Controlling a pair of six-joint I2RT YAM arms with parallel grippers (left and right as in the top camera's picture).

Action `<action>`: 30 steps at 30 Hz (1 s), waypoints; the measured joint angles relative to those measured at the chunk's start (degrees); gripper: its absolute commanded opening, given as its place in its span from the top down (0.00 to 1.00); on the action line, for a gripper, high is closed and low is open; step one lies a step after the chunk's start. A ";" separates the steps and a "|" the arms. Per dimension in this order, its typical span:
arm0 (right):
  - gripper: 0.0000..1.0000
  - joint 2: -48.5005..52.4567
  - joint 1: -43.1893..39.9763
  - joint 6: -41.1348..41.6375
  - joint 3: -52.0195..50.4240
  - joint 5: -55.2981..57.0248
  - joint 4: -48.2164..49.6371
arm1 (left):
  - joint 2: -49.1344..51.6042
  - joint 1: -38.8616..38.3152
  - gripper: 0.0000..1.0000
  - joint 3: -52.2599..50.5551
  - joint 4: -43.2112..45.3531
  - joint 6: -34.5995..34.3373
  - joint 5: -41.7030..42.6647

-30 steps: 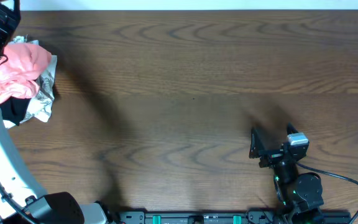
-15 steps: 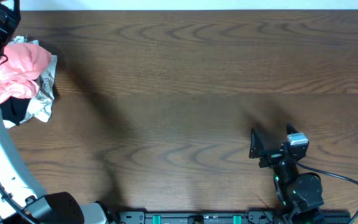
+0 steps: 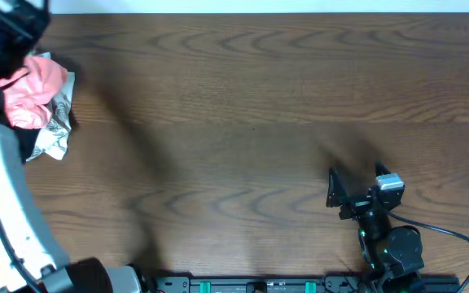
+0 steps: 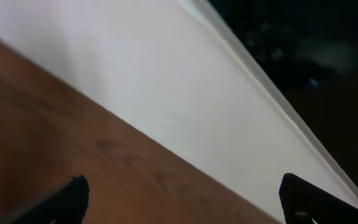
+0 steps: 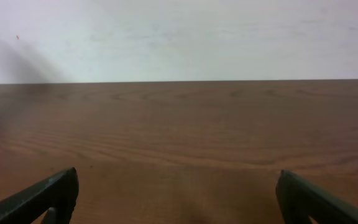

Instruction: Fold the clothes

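Observation:
The salmon-pink T-shirt [image 3: 29, 91] lies bunched on a pile at the table's far left edge; its lettering does not show. My left gripper [image 3: 19, 24] hovers just behind and above the pile. In the left wrist view its fingers [image 4: 182, 202] are wide apart, with only bare table and white wall between them. My right gripper [image 3: 357, 189] rests near the front right of the table, far from the shirt. It is open and empty, with bare wood between its fingers [image 5: 179, 199].
A grey-white patterned cloth [image 3: 57, 129] and a black cloth [image 3: 29, 148] lie under and beside the pink shirt. The white left arm [image 3: 6, 203] runs down the left edge. The brown wooden table [image 3: 243, 122] ends at a white wall [image 5: 179, 37] at the back.
My left gripper has shifted to the right above the pile, and the pink shirt is unchanged, only more hidden by the left arm. The right arm has not moved.

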 measured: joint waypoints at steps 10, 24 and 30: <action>0.01 -0.02 0.00 0.00 0.00 0.00 0.00 | -14.47 -21.55 0.02 -6.29 0.33 0.02 0.63; 0.01 -0.02 0.00 0.02 0.00 -0.07 -0.04 | -40.50 -26.10 0.02 -43.25 -0.24 1.57 -0.31; 0.01 -0.02 0.00 0.02 0.00 -0.11 -0.04 | -51.10 -26.10 0.02 -60.74 1.11 1.79 -3.28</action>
